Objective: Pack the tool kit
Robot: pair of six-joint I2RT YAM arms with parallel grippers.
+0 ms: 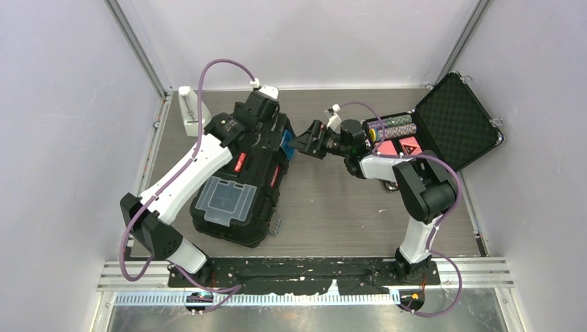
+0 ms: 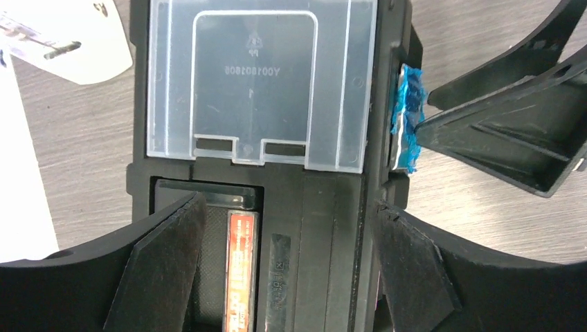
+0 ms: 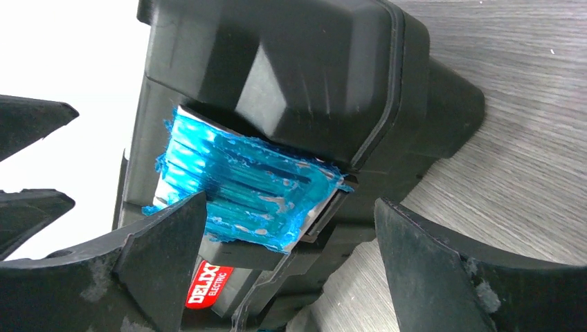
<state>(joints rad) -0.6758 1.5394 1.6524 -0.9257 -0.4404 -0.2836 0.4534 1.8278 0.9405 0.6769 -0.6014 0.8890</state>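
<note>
The two arms stand at the near edge of the table (image 1: 332,207). Just beyond the left base lies the toolbox (image 1: 235,228), large, black and with its lid down, set at a slant on the left half of the table. The nearer clear lid compartment (image 1: 225,198) is shut. Further along the lid is the handle (image 2: 241,270) with its red label, lying flat in its recess. The left gripper (image 2: 289,203) hangs over this part of the toolbox, pointing down. Its fingers (image 2: 159,270) stand wide apart and hold nothing: one is over the handle recess and the other at the right edge of the box. Beyond them, in the left wrist view, the second clear lid compartment (image 2: 259,83) is also shut. On the right side of the toolbox, toward its far end, is a blue latch (image 3: 242,187). The right gripper (image 3: 291,200) comes at it from the right, and its fingers are wide open with the latch showing between them. I cannot tell if a finger touches the latch. At the far right of the table a small case (image 1: 453,121) stands open with its foam-lined lid raised, and rows of chips (image 1: 394,128) lie inside. At the far left, just beside the toolbox, stands a white object (image 1: 187,111).
</note>
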